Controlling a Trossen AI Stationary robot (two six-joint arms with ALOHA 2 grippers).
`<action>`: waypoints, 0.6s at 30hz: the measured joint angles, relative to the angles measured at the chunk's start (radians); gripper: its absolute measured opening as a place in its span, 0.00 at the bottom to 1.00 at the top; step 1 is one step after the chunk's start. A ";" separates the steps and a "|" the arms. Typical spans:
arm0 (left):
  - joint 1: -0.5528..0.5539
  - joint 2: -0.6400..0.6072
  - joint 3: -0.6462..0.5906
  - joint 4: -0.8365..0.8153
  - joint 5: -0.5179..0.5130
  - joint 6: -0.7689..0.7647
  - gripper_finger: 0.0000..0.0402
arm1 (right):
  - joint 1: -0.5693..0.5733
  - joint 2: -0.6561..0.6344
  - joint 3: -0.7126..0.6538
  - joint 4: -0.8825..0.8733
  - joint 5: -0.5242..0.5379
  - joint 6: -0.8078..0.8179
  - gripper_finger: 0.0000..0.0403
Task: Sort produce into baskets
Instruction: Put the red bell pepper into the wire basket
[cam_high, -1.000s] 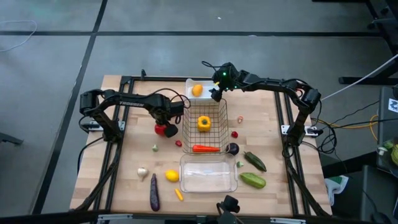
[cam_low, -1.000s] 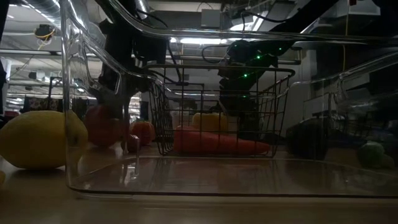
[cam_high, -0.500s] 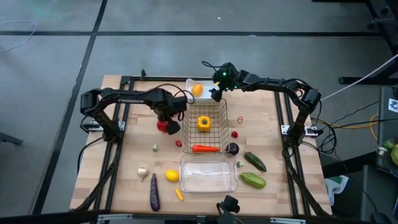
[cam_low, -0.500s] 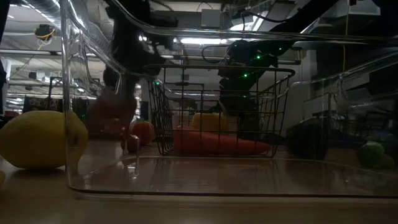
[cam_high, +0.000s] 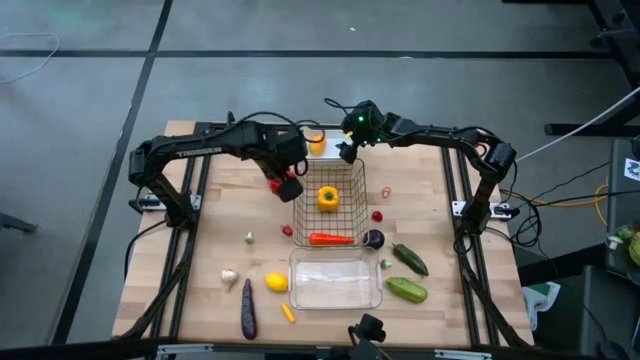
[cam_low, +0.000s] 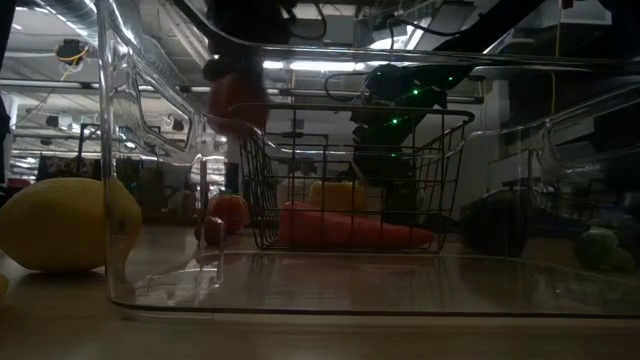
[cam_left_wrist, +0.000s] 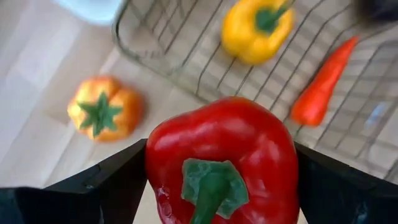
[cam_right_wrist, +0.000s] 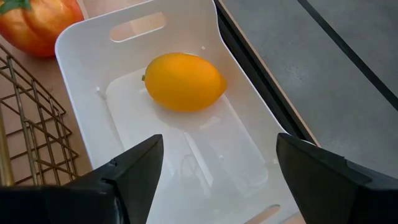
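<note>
My left gripper (cam_high: 288, 186) is shut on a red pepper (cam_left_wrist: 224, 155) in the air, just outside the far left corner of the wire basket (cam_high: 328, 205). In the low view the red pepper (cam_low: 235, 95) is about level with the basket rim. The basket holds a yellow pepper (cam_high: 327, 197) and a carrot (cam_high: 330, 239). My right gripper (cam_high: 349, 150) is open and empty over the white tray (cam_right_wrist: 186, 137), which holds an orange-yellow fruit (cam_right_wrist: 183, 81). The clear tray (cam_high: 335, 282) sits near the front edge. My left gripper pinches the red pepper by its two opposite sides (cam_left_wrist: 155, 162), one dark finger (cam_left_wrist: 106, 183) on each. The green stem end (cam_left_wrist: 208, 186) faces back toward the wrist. The fingers slant down from above. The pepper is lifted clear of the table.
An orange-red tomato (cam_left_wrist: 102, 112) sits on the table beside the basket, under the left arm. A lemon (cam_high: 277, 283), garlic (cam_high: 229, 275) and a long eggplant (cam_high: 248, 308) lie front left. A round eggplant (cam_high: 373, 239) and two cucumbers (cam_high: 408, 275) lie front right, with small radishes scattered around.
My left gripper has lifted the red pepper off the table. It has carried the pepper up, toward the far edge and right, up to the wire basket's far left corner. The right arm has kept still.
</note>
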 joint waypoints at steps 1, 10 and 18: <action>-0.004 0.000 0.004 0.023 0.000 -0.003 0.85 | 0.000 0.000 0.000 0.000 0.000 0.000 0.77; -0.090 0.020 0.006 0.285 -0.005 -0.013 0.85 | 0.000 0.000 0.000 0.006 0.000 0.000 0.77; -0.165 0.100 0.006 0.348 -0.056 0.006 0.85 | 0.000 -0.052 0.000 -0.009 0.000 0.000 0.77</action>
